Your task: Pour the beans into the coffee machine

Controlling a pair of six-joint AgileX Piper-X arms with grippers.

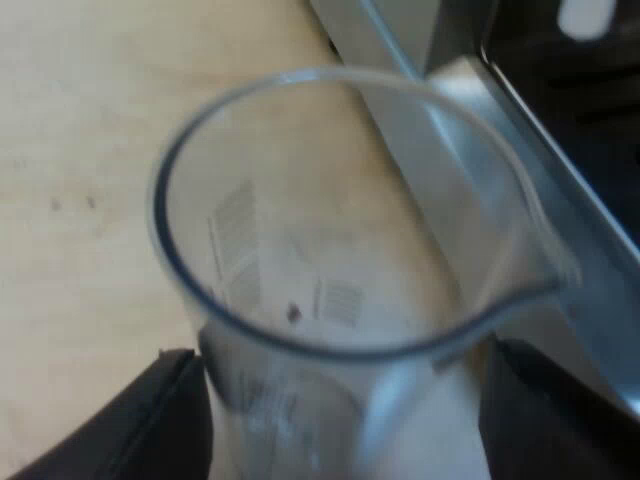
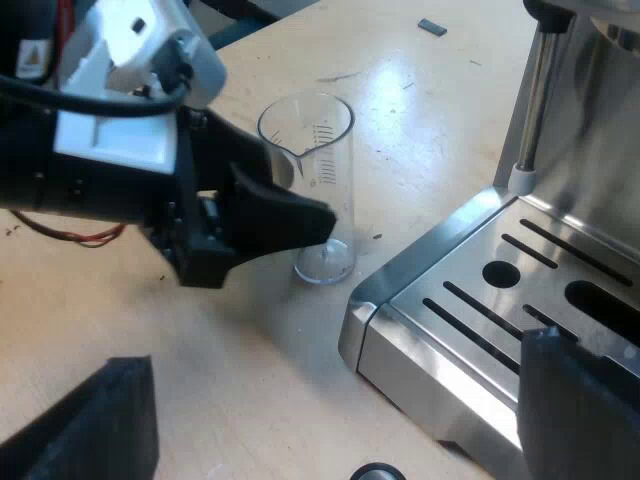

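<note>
The left hand [image 1: 345, 425] is partly open around the measuring glass [image 1: 340, 250], with one black finger [image 1: 170, 420] on each side of its lower wall. The glass is clear, with printed scale marks on its wall, and is see-through down to its bottom, where a single small dark speck [image 1: 294, 313] shows. I cannot tell whether the speck lies inside the glass or on the wood beneath. The pouring lip points toward the brushed metal body of the espresso machine [image 1: 470, 130], which stands just beside the glass. In the right wrist view the glass stands upright, and its base looks to be resting on the pale wooden desk [image 2: 420, 110]. It is close to the near corner of the machine's drip tray [image 2: 480, 290], with the left arm's hand around but not closed on its middle. The tray's metal top has long slots and round holes. A steam wand [image 2: 535, 95] with a pale tip hangs above the tray's far edge. A small dark flat piece [image 2: 433, 27] lies on the desk well apart from the glass. The right hand [image 2: 335, 425] is spread wide, with its two black fingers far apart and nothing between them. One finger is over the bare desk and the other is over the drip tray's front.
</note>
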